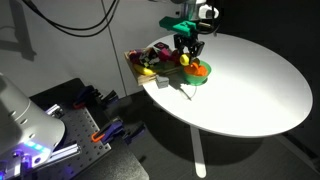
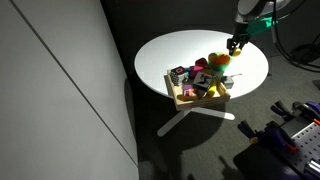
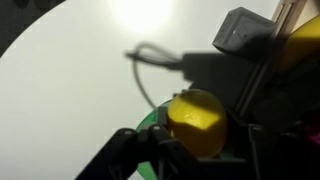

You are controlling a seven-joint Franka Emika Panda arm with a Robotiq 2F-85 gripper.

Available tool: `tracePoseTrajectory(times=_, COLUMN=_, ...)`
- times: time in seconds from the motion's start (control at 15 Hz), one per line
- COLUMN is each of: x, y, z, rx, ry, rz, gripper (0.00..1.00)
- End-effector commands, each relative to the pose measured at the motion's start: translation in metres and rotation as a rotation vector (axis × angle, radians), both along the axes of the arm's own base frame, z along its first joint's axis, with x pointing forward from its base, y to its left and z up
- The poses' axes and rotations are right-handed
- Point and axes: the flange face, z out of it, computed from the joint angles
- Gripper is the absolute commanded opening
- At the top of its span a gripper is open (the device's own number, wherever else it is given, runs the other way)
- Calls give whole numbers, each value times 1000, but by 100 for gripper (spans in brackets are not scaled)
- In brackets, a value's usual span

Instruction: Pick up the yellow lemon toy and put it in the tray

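Observation:
In the wrist view the yellow lemon toy sits between my gripper's two dark fingers, which press on both its sides. A green bowl rim shows just beneath it. In both exterior views my gripper hangs near the green bowl, higher up than it. The tan tray lies beside the bowl on the round white table and is crowded with toys. The lemon shows in my gripper in the exterior views.
The white round table stands on a central foot. An orange fruit lies in the bowl. The tray holds several coloured toys. A grey box with a cable shows in the wrist view. Equipment stands on the floor.

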Motion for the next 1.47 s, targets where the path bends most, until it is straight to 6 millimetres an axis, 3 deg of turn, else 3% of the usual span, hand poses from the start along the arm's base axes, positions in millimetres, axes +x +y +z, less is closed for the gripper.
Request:
tracePoseTrajectory(times=0.0, x=4, y=33, z=7, rx=-23, ry=-27, rz=37, gripper=34)
tracePoseTrajectory(times=0.33, x=10, y=73, z=0, rx=-30, ry=-83, rz=51, gripper=34)
tracePoseTrajectory(times=0.67, x=7, y=99, z=-14, rx=-22, ry=-113, rz=54, gripper=34)
tracePoseTrajectory(times=1.0, x=-3, y=115, z=-35, rx=-19, ry=-95, rz=74, gripper=34)
tracePoseTrajectory(times=1.4, x=-11, y=118, z=-50, rx=-12, ry=-84, rz=85, gripper=34)
